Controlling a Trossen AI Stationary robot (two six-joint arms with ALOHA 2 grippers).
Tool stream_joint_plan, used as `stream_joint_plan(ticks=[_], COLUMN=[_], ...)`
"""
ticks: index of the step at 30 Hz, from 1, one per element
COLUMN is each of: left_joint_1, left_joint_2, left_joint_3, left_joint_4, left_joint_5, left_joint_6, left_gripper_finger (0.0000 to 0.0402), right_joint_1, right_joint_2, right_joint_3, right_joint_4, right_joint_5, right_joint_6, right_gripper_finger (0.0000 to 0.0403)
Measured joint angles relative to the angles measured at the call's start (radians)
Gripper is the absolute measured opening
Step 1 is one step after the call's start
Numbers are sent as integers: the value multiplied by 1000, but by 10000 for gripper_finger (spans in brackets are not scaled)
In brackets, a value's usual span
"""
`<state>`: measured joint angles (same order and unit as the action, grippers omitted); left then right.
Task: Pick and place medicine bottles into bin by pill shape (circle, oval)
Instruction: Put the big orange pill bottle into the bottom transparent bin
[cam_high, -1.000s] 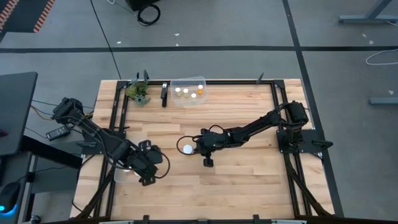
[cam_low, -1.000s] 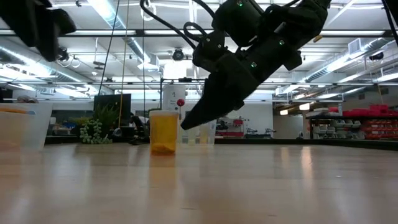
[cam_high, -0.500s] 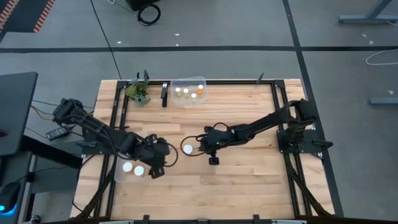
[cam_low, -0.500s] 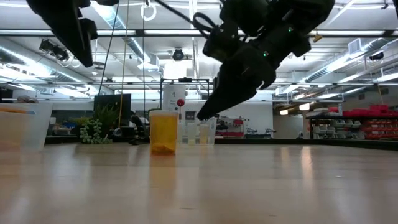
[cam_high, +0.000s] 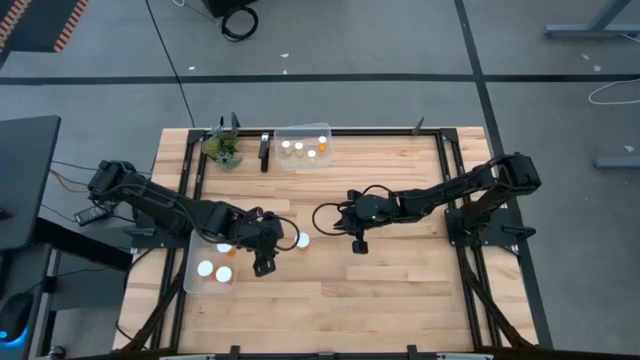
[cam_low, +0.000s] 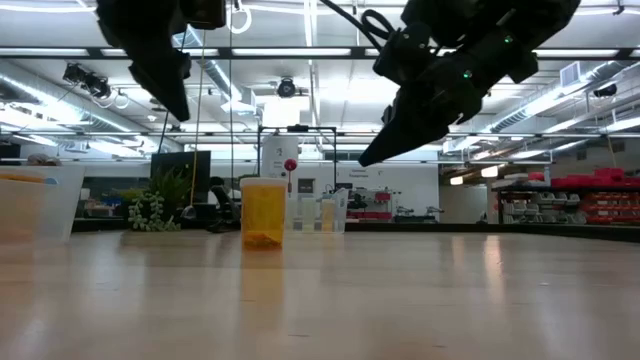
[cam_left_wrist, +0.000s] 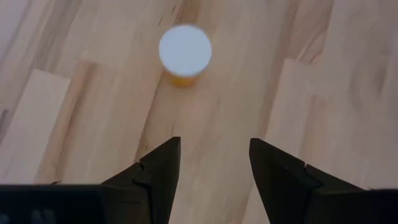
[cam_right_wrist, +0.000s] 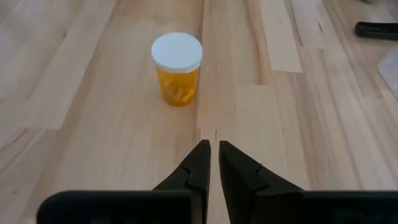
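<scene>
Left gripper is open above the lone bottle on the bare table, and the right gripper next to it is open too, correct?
Not quite. The right gripper is shut: the right wrist view shows its fingers nearly together, empty. The rest holds: the left gripper is open, and the lone bottle stands capped on the bare wooden table, free of both.

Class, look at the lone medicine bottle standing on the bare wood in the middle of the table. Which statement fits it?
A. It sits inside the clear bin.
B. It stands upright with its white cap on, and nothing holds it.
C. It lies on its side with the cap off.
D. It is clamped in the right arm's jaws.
B: the medicine bottle stands upright and capped on the table, clear of the left gripper and the right gripper.
</scene>
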<state>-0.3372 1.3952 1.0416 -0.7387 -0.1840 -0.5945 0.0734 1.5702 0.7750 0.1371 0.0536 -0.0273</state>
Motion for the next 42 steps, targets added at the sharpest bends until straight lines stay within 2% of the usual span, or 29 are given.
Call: stream_joint_plan(ticks=[14, 19, 25, 30, 36, 42], left_joint_1=[90, 101, 101, 118, 153, 195], left_joint_2=[0, 0, 0, 26, 95, 130], left_joint_3=[6, 7, 7, 7, 6, 6], left_joint_4=[82, 205, 309, 379, 379, 368], left_joint_5=[25, 6, -102, -141, -97, -35], left_joint_6=[71, 235, 449, 465, 449, 449], left_gripper_finger=[201, 202, 216, 243, 270, 269], right_joint_1=[-23, -28, -29, -33, -93, -137], right_joint_2=[-216, -251, -257, -258, -263, -279], right_joint_3=[-153, -188, -206, -207, -207, -207], right_joint_4=[18, 23, 21, 9, 1, -11], right_joint_5=[36, 39, 55, 55, 30, 9], right_joint_6=[-10, -12, -30, -56, -81, -82], right_gripper_finger=[41, 41, 41, 41, 41, 41])
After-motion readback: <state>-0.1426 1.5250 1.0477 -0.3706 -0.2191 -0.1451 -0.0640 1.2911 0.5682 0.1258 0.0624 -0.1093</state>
